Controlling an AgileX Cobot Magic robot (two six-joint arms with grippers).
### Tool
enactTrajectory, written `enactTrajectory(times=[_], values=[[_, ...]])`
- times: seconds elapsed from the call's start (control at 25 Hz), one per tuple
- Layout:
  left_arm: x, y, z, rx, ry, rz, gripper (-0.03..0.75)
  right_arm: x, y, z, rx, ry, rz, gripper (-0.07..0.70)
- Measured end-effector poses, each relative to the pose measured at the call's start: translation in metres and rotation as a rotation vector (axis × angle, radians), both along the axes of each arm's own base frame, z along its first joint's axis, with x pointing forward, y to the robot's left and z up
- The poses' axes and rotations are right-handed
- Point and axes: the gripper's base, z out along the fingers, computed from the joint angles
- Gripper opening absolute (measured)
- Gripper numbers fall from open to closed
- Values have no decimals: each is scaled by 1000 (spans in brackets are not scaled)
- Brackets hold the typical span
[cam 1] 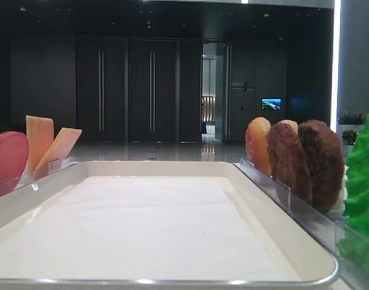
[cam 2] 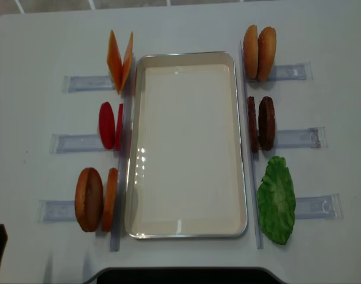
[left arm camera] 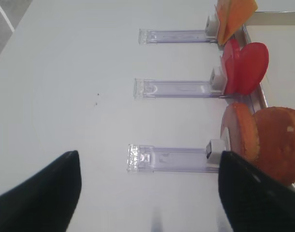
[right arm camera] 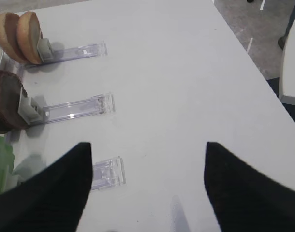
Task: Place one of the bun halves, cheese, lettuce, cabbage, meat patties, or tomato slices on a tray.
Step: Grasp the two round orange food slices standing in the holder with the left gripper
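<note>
left gripper (left arm camera: 150, 193): jaws spread wide, nothing between them, hovering over bare table (cam 2: 26, 177) left of the racks
clear racks (left arm camera: 169, 158): three acrylic holders on the left, each with a pusher block against the food
cheese (cam 2: 119, 61): two slices upright, top-left, leaning in a V, just beside the tray
tomato slices (cam 2: 110, 125): two, on edge, mid-left
bun halves (cam 2: 96, 199): pair on edge bottom-left; second pair (cam 2: 258, 44) top-right
tray (cam 2: 186, 234): centre of table, white, silvery rim, no food on it
meat patties (cam 2: 261, 123): two, on edge, mid-right, near the tray rim
lettuce (cam 2: 276, 199): green leaf, bottom-right, beside the tray
right gripper (right arm camera: 148, 188): fingers well apart, holding nothing, above bare table right of the racks
</note>
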Motion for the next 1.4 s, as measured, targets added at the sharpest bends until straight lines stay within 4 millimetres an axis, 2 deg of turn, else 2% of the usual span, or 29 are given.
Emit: enactTrajectory(times=[0.24,0.52,0.8,0.96,1.0,1.04,1.2,1.4], values=[[2,0,1,-3,28,1,692,0,0,0,0,0,0,469],[28,2,13,-68,306,39,692,0,0,0,0,0,0,469],[72,6,39,-92,471,55,692,0,0,0,0,0,0,469],[104,3,53,-145,539,28,692,0,0,0,0,0,0,469],[121,2,54,-174,585,12,692,0,0,0,0,0,0,469],[121,2,54,-174,585,12,692,0,0,0,0,0,0,469],[151,3,50,-184,675,3,692,0,0,0,0,0,0,469],[176,12,30,-114,803,29,692,0,0,0,0,0,0,469]])
